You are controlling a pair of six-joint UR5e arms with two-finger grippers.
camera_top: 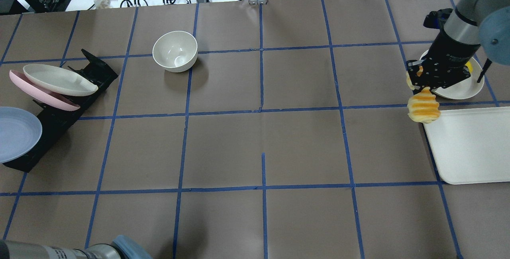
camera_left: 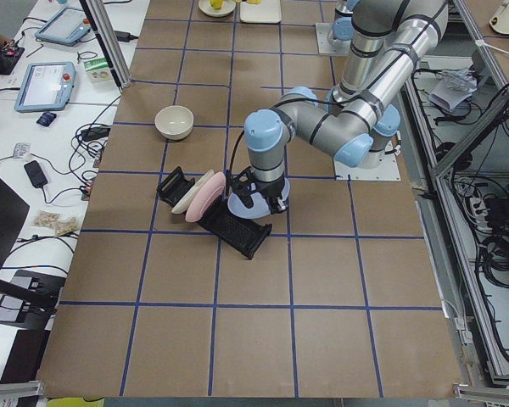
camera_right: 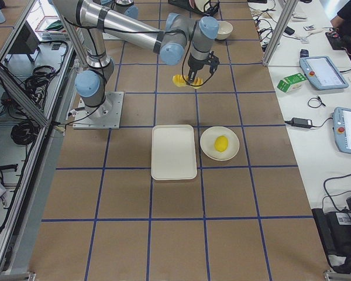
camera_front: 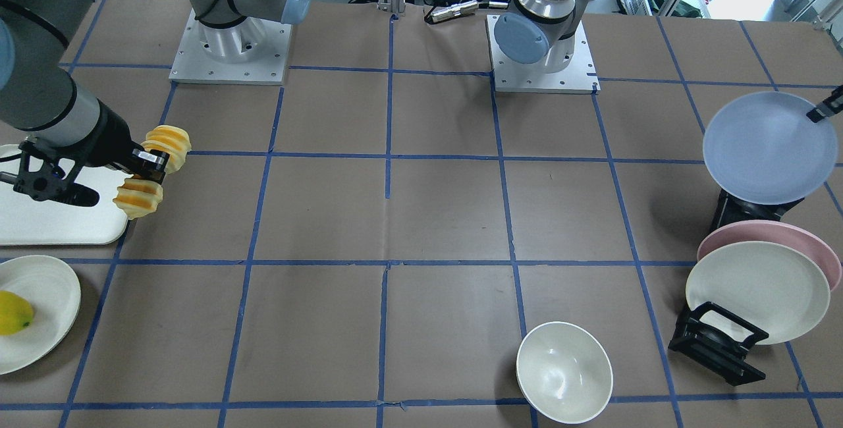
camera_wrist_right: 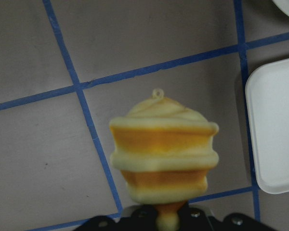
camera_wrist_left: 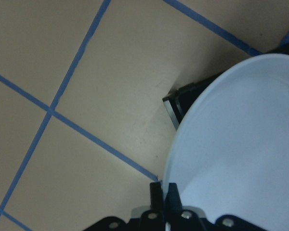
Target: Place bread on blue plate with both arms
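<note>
Right gripper (camera_front: 150, 159) pinches the bread (camera_wrist_right: 163, 149) mid-length, aloft, at 10 o'clock off the tray (camera_top: 470, 147) seen overhead. Left gripper (camera_wrist_left: 162, 195) clamps the blue plate (camera_front: 767, 148) by its rim, at the table's (camera_top: 263, 91) 9 o'clock edge.

at the table's left end a rack (camera_top: 24, 159) holds two plates in a row: near plate (camera_top: 16, 131) closest to the robot, far plate behind it; the left gripper (camera_front: 823, 110) clasps a third plate's rim, lifted out of the rack; a bowl (camera_top: 175, 51) stands right of the rack, on the far side; at the right end lies a tray (camera_top: 470, 147), a dish (camera_front: 46, 296) beyond it with a lemon (camera_front: 13, 313) in it; the bread (camera_top: 423, 107) sits crosswise in the right gripper (camera_front: 148, 164), off the table, near the tray's far inner corner
</note>
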